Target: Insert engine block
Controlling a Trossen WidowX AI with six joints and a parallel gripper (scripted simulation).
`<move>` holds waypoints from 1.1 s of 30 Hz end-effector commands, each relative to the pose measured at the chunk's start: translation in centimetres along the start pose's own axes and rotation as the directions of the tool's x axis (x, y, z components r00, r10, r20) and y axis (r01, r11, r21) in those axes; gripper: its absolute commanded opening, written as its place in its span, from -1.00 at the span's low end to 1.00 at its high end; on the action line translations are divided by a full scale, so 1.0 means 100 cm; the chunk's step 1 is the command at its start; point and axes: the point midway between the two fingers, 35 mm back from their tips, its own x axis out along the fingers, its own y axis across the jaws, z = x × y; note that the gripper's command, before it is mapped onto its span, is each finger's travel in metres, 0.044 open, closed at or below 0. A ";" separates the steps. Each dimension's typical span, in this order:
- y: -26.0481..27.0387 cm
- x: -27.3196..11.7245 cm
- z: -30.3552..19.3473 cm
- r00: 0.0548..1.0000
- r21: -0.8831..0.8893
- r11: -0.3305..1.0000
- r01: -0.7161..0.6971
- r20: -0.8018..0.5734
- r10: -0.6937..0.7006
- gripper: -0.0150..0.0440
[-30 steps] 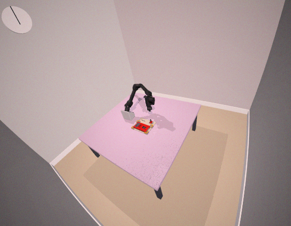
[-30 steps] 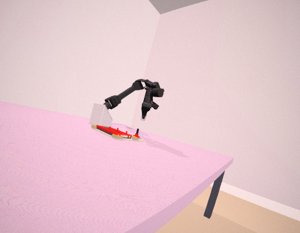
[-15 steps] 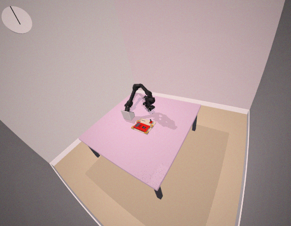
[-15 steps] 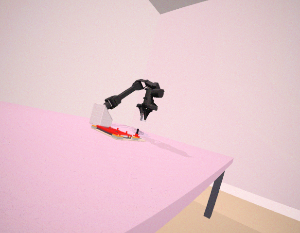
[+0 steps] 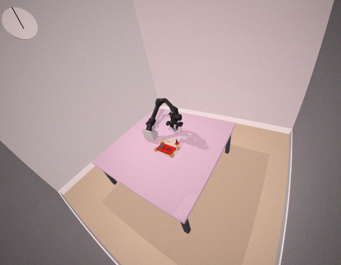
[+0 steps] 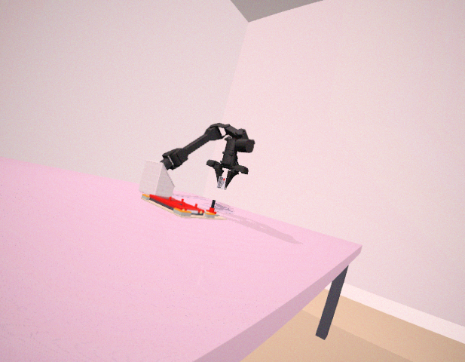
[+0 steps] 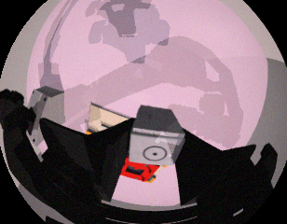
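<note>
My gripper is shut on the engine block, a small grey block with a ringed circle on the face seen in the wrist view. It hangs in the air, well above the table and behind the car body in the top view. The red car body lies flat on a cream base and has dark recesses in its top. The rib and the block's slot side are too small or hidden to tell.
A black lever stands upright on a small red mount at a corner of the cream base. Orange blocks sit at the car's corners. The arm's pale stand is close to the car body. The pink table carries everything.
</note>
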 end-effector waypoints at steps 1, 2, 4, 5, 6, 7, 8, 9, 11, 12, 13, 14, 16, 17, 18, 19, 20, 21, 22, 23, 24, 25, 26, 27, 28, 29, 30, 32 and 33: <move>0.000 0.001 0.001 1.000 -0.140 0.990 0.001 0.004 -0.001 -0.49; 0.000 0.002 0.001 1.000 -0.174 0.985 0.001 0.005 -0.001 -0.49; 0.000 0.002 0.001 1.000 -0.242 0.970 0.002 0.005 -0.001 -0.49; 0.000 0.002 0.002 1.000 -0.275 0.961 0.002 0.005 -0.001 -0.49; 0.000 0.002 0.002 1.000 -0.309 0.951 0.002 0.005 -0.001 -0.49; 0.000 0.002 0.002 1.000 -0.314 0.950 0.002 0.005 -0.001 -0.49; 0.000 0.003 0.002 1.000 -0.323 0.947 0.002 0.005 -0.001 -0.49; 0.000 0.003 0.001 1.000 -0.336 0.942 0.002 0.005 -0.001 -0.49; 0.000 0.006 0.001 1.000 -0.373 0.928 0.002 0.005 -0.001 -0.49; 0.000 0.008 0.001 1.000 -0.393 0.919 0.003 0.005 -0.001 -0.49; 0.000 0.011 0.001 1.000 -0.412 0.911 0.003 0.005 -0.001 -0.49; 0.000 0.013 0.001 1.000 -0.425 0.905 0.003 0.005 -0.001 -0.49; 0.000 0.015 0.001 1.000 -0.430 0.903 0.003 0.005 -0.001 -0.49; 0.000 0.017 0.001 1.000 -0.430 0.903 0.003 0.005 -0.001 -0.49; 0.000 0.019 0.001 1.000 -0.430 0.903 0.003 0.005 -0.001 -0.49; 0.000 0.020 0.001 1.000 -0.430 0.903 0.003 0.006 -0.001 -0.49; 0.000 0.022 0.001 1.000 -0.430 0.903 0.003 0.006 -0.001 -0.49; 0.000 0.024 0.001 1.000 -0.430 0.903 0.003 0.006 -0.001 -0.49; 0.000 0.025 0.001 1.000 -0.430 0.903 0.003 0.006 -0.001 -0.49; 0.000 0.027 0.001 1.000 -0.430 0.903 0.003 0.006 -0.001 -0.49; 0.000 0.029 0.001 1.000 -0.430 0.903 0.003 0.006 -0.001 -0.49; 0.000 0.030 0.001 1.000 -0.430 0.903 0.004 0.006 -0.001 -0.49; 0.000 0.032 0.001 1.000 -0.430 0.903 0.004 0.006 -0.001 -0.49; 0.000 0.034 0.001 1.000 -0.430 0.903 0.004 0.006 -0.001 -0.49; 0.000 0.035 0.001 1.000 -0.430 0.903 0.004 0.006 -0.001 -0.49; 0.000 0.037 0.001 1.000 -0.430 0.903 0.004 0.006 -0.001 -0.49; 0.000 0.039 0.001 1.000 -0.430 0.903 0.004 0.006 -0.001 -0.49; 0.000 0.042 0.001 1.000 -0.430 0.903 0.004 0.007 -0.001 -0.49; 0.000 0.044 0.001 1.000 -0.430 0.903 0.004 0.007 -0.001 -0.49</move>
